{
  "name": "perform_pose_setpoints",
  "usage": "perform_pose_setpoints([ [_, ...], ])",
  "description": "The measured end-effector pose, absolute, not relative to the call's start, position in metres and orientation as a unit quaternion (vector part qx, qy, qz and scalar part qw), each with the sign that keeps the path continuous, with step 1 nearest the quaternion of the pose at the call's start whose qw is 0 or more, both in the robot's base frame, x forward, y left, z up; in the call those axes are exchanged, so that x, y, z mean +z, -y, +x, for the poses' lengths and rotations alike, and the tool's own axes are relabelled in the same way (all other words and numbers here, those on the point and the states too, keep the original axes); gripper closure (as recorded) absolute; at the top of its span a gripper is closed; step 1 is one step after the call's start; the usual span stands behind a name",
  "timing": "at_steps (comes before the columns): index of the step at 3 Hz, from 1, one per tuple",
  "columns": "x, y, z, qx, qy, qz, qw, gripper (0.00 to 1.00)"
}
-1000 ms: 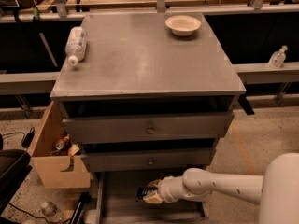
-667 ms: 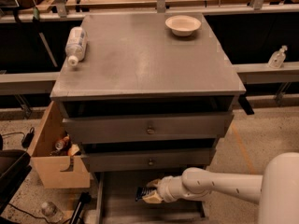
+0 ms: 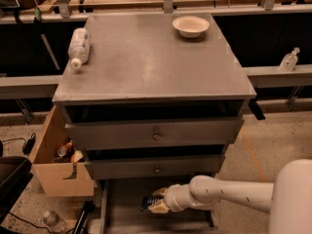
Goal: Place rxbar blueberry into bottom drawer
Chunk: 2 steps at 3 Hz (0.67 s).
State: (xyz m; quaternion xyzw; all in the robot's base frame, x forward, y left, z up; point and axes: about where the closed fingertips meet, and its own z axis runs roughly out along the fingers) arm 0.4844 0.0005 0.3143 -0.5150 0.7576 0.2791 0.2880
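Observation:
The grey cabinet (image 3: 151, 72) stands in the middle. Its bottom drawer (image 3: 127, 209) is pulled out at the foot, showing a flat grey floor with side rails. My white arm reaches in from the lower right, and my gripper (image 3: 155, 202) is over the drawer, just below the middle drawer's front. It is opening to let go of the rxbar blueberry (image 3: 147, 203), a small dark navy bar whose end sticks out to the left of the fingers, a little above the drawer floor.
The two upper drawers with round knobs (image 3: 157, 136) are slightly open. A clear plastic bottle (image 3: 79, 46) lies at the top's left, a white bowl (image 3: 190, 25) at the back right. A tan cardboard box (image 3: 56, 164) stands left of the cabinet. Another bottle (image 3: 52, 220) lies on the floor.

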Motion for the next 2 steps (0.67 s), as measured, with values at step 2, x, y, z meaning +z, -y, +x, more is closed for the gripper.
perform_pose_setpoints([
  [2, 0.3133, -0.0035, 0.4827, 0.282, -0.757, -0.516, 0.287, 0.0],
])
